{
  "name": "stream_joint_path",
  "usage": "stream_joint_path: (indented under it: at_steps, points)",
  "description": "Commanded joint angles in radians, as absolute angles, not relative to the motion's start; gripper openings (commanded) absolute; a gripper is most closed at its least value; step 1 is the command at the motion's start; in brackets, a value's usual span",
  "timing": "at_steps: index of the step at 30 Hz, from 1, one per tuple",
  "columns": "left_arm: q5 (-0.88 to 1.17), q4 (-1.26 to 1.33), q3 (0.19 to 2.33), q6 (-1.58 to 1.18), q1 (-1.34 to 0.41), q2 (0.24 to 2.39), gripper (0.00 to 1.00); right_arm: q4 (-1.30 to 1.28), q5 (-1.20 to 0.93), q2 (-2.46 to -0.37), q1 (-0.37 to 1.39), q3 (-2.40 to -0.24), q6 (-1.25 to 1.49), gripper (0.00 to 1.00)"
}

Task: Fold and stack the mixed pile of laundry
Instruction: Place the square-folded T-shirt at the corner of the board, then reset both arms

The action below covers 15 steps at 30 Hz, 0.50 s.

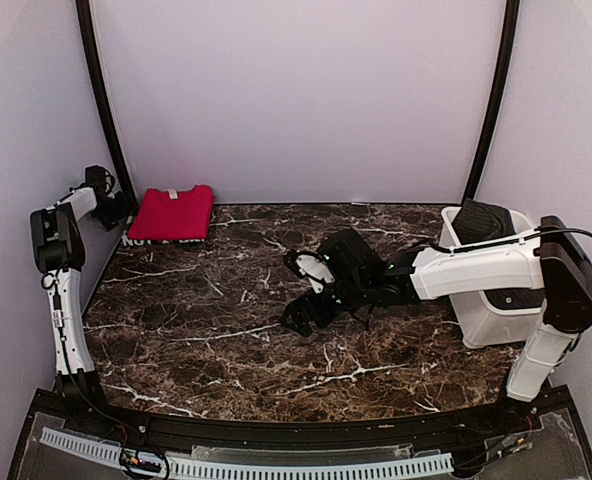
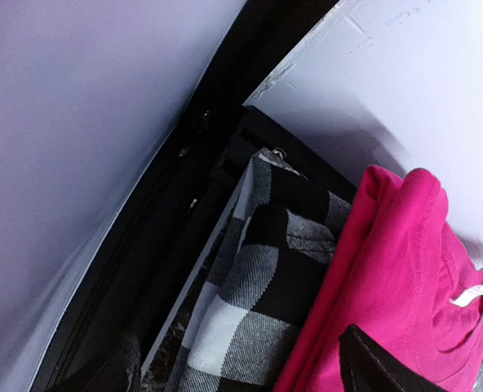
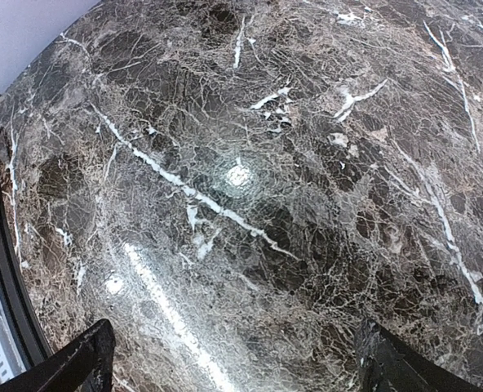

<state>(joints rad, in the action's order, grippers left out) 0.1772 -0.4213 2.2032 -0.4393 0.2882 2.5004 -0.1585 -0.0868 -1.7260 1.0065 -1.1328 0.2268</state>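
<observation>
**Laundry stack, far-left corner of the bench (image 1: 226,330)**

1. Red garment (image 1: 173,212). Plain bright red, folded into a flat rectangle with a rounded, doubled edge. It reads pinker in the left wrist view, where a small white label (image 2: 476,296) shows on the cloth. It lies on top of item 2.
2. Checked garment (image 2: 250,310). Large black-and-white woven checks, folded, lying directly under the red one. From above only a sliver shows at the stack's near-left edge.

**Arms**

- Left jaws: at the stack's left side, close to the wall, spread wide and gripping nothing. One dark fingertip (image 2: 372,367) overlaps the red cloth in the wrist view; I cannot tell whether it touches.
- Right jaws: over the middle of the bench, well apart from the stack, spread wide with only bare marble between them.

**Other**

- White bin (image 1: 496,300) at the right edge of the bench, with a dark folded item (image 1: 481,220) inside.
</observation>
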Motion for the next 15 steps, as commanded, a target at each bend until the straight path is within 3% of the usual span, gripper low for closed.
stream_joint_path:
  at_steps: [1, 15]
  points:
    - [0.196, -0.419, 2.238, -0.452, 0.292, 2.448, 0.83, -0.145, -0.098, -1.714, 1.002, -1.148, 0.238, 0.99]
    - [0.126, -0.341, 1.997, -0.330, 0.233, 2.209, 0.86, -0.159, -0.083, -1.618, 0.969, -1.130, 0.219, 0.99]
